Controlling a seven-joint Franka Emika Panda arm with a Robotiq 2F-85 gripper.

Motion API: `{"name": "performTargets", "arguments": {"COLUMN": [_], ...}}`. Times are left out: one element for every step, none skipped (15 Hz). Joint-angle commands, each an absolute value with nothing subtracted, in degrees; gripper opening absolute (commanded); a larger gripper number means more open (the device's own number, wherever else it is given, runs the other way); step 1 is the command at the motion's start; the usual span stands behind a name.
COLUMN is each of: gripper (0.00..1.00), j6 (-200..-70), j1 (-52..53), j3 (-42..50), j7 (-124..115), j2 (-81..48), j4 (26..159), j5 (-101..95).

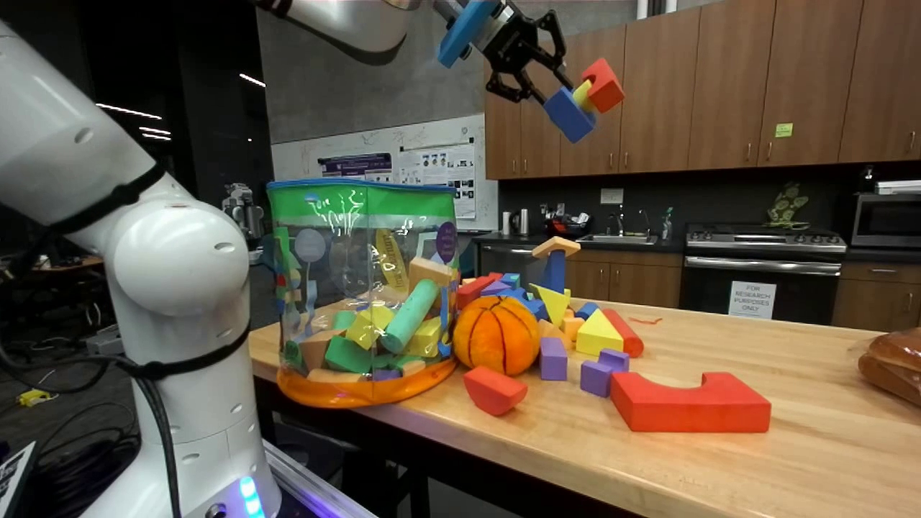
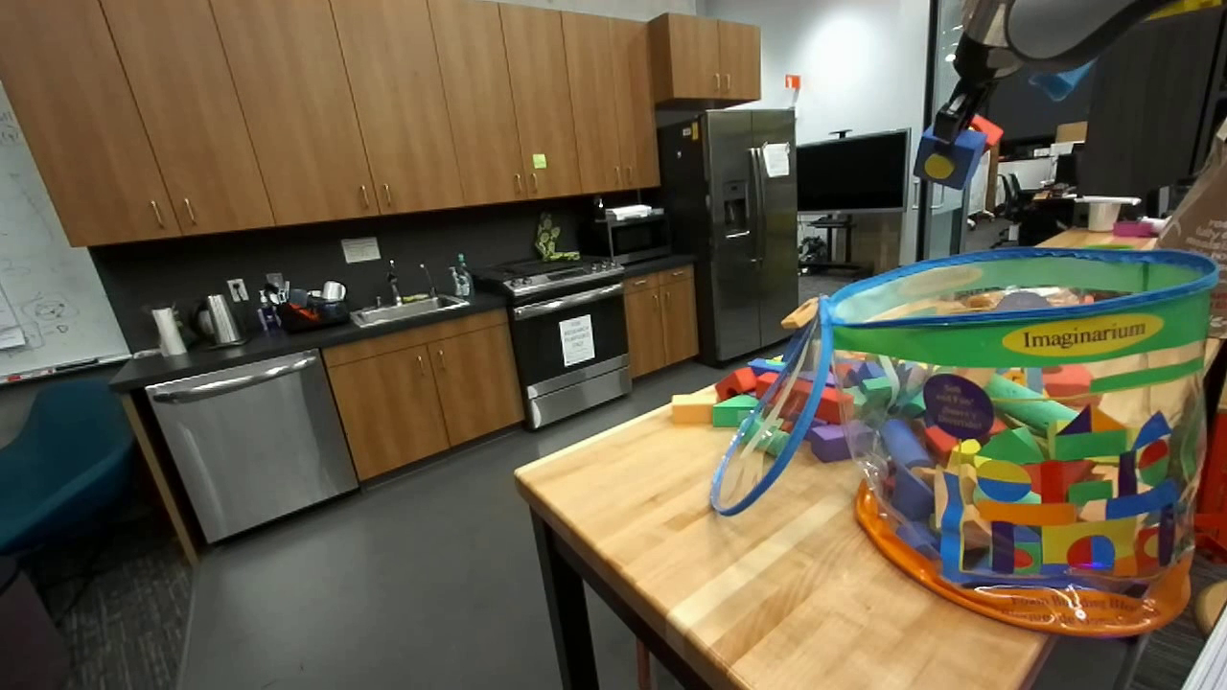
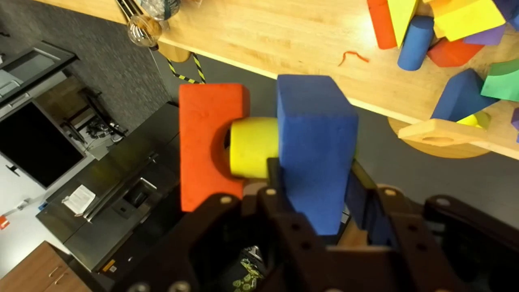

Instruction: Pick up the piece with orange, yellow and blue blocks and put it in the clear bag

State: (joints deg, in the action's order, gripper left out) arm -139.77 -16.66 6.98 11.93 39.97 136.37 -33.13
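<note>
Research lab's kitchen area, it was: s/s dishwasher [image 2: 257,446], sink [image 2: 410,310], range [image 2: 542,345] & fridge [image 2: 730,278] stood in a row, range w/ "FOR RESEARCH PURPOSES ONLY" sign [image 1: 752,298]. Whiteboard [image 1: 486,173] bore posters [image 1: 439,176], prob. academic, print too small; Franka arm [image 1: 173,259] stood by butcher-block table [image 1: 719,345].

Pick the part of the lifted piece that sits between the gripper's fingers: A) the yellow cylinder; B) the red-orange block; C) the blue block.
C: the wrist view shows the blue block between the two fingers, while the yellow cylinder and red-orange block stick out to one side of the grip.
</note>
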Motion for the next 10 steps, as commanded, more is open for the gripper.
{"name": "performTargets", "arguments": {"gripper": [0.15,0.15,0.15,0.15,0.15,0.15,0.15,0.15,0.15,0.15], "j6": [-143.05,-143.71,-144.07,-144.66,-145.07,-145.29,-145.96,-146.31,-147.28,-148.34], "j1": [-17.37,-17.4,-17.3,-17.28,-17.19,-17.01,-16.94,-16.73,-16.8,-16.93], "j3": [4.92,4.22,3.61,3.11,2.65,2.19,1.99,1.82,1.75,1.76], "j7": [9.91,9.47,8.94,8.51,7.98,7.42,7.15,6.94,6.79,6.32], "j2": [47.42,48.75,49.96,51.18,52.21,53.09,53.92,54.55,55.18,55.8], "j4": [143.41,144.68,145.72,146.78,147.59,148.17,148.95,149.49,150.13,150.69], "j5": [-37.84,-39.22,-40.34,-41.7,-42.92,-43.98,-45.3,-46.47,-48.13,-49.77]}}
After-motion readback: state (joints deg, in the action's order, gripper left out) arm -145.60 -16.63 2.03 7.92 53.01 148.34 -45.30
